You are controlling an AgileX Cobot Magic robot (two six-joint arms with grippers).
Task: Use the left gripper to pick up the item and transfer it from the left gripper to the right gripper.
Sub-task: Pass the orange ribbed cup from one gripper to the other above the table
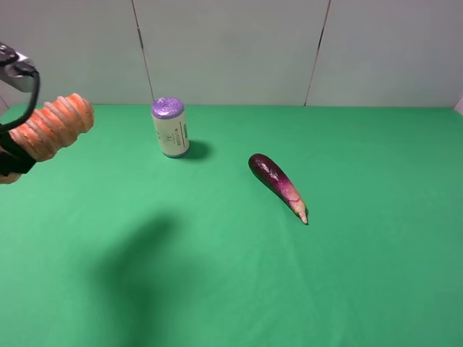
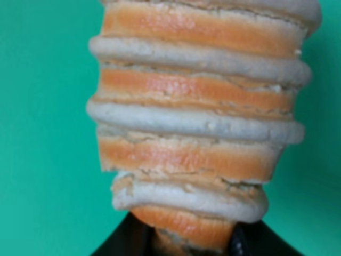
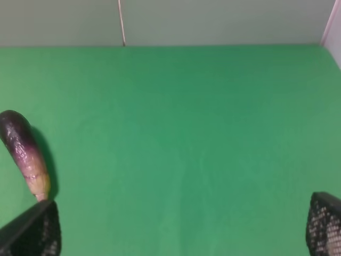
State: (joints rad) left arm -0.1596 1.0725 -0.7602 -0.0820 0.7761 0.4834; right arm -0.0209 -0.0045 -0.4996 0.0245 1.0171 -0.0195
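The item (image 1: 56, 126), an orange spiral-ribbed loaf with paler ridges, is held in the air at the far left, above the green table. My left gripper (image 1: 13, 150) is shut on its lower end, and only part of the gripper shows at the frame edge. In the left wrist view the item (image 2: 200, 122) fills the frame, with the left gripper (image 2: 186, 246) clamped on its base and black fingers (image 2: 120, 244) on either side. My right gripper (image 3: 178, 234) is open wide and empty over bare cloth. It is out of the exterior high view.
A dark purple eggplant (image 1: 277, 186) lies near the table's middle; it also shows in the right wrist view (image 3: 24, 154) beside the right gripper's finger (image 3: 32, 234). A purple-topped pale can (image 1: 171, 128) stands at the back left. The green table (image 1: 362, 275) ends at a pale wall.
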